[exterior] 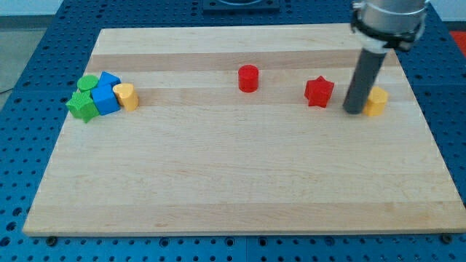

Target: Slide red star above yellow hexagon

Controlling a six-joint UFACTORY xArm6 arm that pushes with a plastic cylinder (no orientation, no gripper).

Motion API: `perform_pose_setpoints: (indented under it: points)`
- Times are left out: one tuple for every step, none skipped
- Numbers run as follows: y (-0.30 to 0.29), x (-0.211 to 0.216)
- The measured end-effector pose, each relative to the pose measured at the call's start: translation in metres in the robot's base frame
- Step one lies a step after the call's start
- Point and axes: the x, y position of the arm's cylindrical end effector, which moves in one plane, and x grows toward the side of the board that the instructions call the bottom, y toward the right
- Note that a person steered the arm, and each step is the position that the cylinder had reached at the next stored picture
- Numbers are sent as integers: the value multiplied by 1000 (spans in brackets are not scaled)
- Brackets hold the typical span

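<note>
Leftward, a green star, green cylinder, two blue blocks and a yellow block cluster together. Further right stand a red cylinder, then the red star. Clawless, my tip sits between it and the yellow hexagon, touching the hexagon's left side.

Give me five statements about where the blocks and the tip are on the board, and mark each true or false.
1. My tip sits between the red star and the yellow hexagon. True.
2. The red cylinder touches the red star. False: bare board separates them, the cylinder lying toward the view's left.
3. A cluster of green, blue and yellow blocks sits near the board's left edge. True.
4. The red star lies right of the yellow hexagon. False: it lies to the hexagon's left, slightly higher in the view.
5. My tip is in the middle of the board. False: it is near the view's right edge.
</note>
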Motion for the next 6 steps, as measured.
perform_pose_setpoints:
  points:
    - [-7, 1]
    - [-53, 23]
    - [-96, 13]
    - [-93, -26]
    - [-34, -54]
    - [13, -64]
